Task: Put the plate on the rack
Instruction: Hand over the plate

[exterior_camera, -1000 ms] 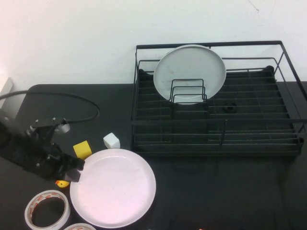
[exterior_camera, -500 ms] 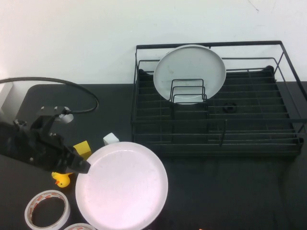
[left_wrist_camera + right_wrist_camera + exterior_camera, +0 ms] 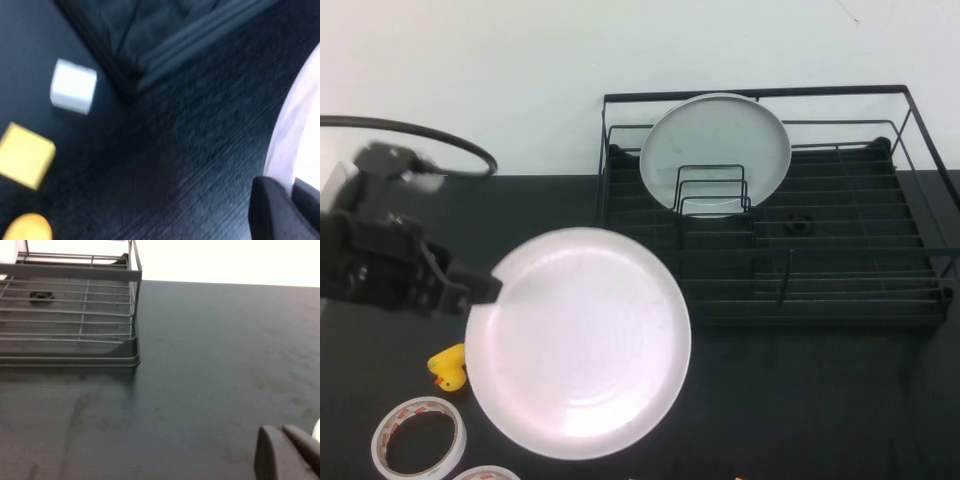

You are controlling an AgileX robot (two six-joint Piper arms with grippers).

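Note:
The large pinkish-white plate hangs in the air above the black table, left of the rack. My left gripper is shut on its left rim and holds it up. In the left wrist view the rim runs between the dark fingers. The black wire rack stands at the back right, with a smaller grey-white plate upright in it. My right gripper is out of the high view; its fingers lie together high over the table right of the rack, empty.
A yellow duck and two tape rolls lie front left under the plate's edge. In the left wrist view a white block and a yellow block lie on the table near the rack's corner. A black cable arcs over the left arm.
My left gripper has lifted the plate off the table and carried it up and to the right, toward the rack. The plate now covers the two blocks in the high view.

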